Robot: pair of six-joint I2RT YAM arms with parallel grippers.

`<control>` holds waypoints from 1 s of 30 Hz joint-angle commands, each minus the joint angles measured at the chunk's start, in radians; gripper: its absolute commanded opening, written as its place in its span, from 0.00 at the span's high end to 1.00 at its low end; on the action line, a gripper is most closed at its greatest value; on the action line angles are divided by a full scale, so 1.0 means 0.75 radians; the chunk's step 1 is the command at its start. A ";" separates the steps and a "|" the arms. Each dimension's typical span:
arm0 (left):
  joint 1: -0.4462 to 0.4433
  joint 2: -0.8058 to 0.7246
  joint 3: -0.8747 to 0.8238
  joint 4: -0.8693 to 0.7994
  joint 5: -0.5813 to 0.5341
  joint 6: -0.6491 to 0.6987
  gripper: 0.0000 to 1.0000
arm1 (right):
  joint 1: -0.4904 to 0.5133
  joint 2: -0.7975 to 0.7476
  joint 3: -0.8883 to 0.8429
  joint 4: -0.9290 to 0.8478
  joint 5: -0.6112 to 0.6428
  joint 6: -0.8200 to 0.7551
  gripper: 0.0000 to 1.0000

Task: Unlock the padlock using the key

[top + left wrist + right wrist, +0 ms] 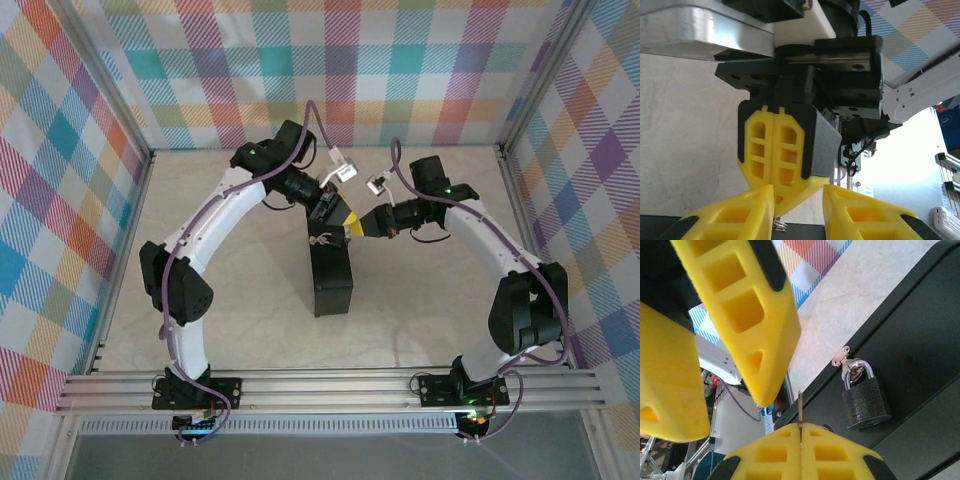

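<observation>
Your right claw [800,435] clamps the key [800,407] blade-out, likely for handover; your left claw [799,206] stands apart just off its tip.

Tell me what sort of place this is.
Likely a robot test cell, not a real workplace: plaid backdrop walls, an aluminium rail carrying two arms, and a box with a padlock as the prop.

Pastel plaid walls [80,120] on three sides; pale marbled tabletop [420,320]; aluminium rails [330,385] along near edge
</observation>
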 commanded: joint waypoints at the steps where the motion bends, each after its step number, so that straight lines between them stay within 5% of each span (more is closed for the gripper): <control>1: -0.004 0.032 0.028 0.002 -0.051 -0.019 0.71 | 0.007 -0.015 0.010 0.003 -0.047 -0.067 1.00; 30: 0.054 0.046 -0.022 0.067 -0.014 -0.053 0.64 | 0.007 -0.012 -0.012 0.004 -0.106 -0.078 1.00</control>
